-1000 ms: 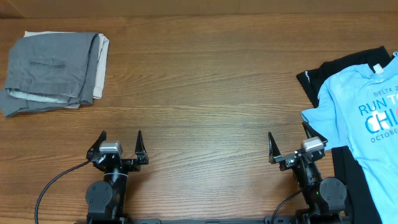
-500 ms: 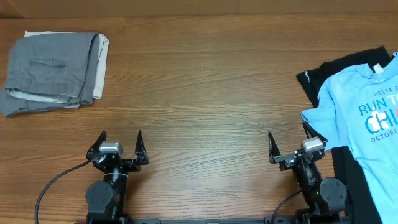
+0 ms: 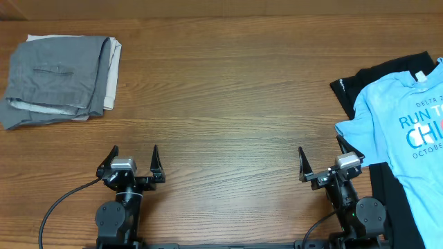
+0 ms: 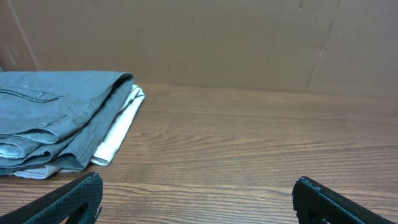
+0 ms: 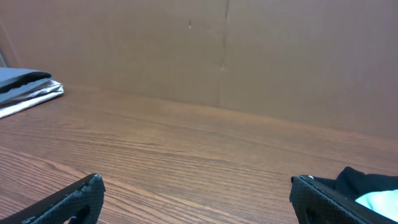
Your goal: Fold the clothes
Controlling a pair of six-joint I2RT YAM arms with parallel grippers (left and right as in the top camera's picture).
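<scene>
Scene: A wooden desk (image 3: 228, 90) seen from above, with two robot arms parked at its near edge and laundry at either end.

Grey shorts: The grey shorts (image 3: 59, 72) lie as a folded bundle at the far left corner of the desk, well apart from both arms. The slit pocket (image 3: 52, 70) faces up.

Beneath them: Pale beige shorts (image 3: 113, 69) show along the bundle's right side, touching the grey cloth that rests on top. The left wrist camera shows the same stack side-on, grey over beige.

Left tool: The left tool (image 3: 134, 149) stands released, its two fingers spread wide and pointing up the desk. It grips nothing, and in its own wrist view only bare wood lies between the fingers.

Right tool: The right tool (image 3: 320, 151) is likewise released, fingers wide apart, with nothing between them but wood grain.

T-shirt: A light blue T-shirt (image 3: 401, 131) with white lettering is spread at the right end and runs out of frame. Its near-left corner is just beside the right tool's outer finger.

Black garment: A black garment (image 3: 349, 86) lies under the T-shirt, showing beyond its collar and along its left side.

Backdrop: A plain cardboard wall (image 4: 217, 43) closes off the far side of the desk.

Cable: A black cable (image 3: 59, 200) curves from the left tool towards the near edge.
</scene>
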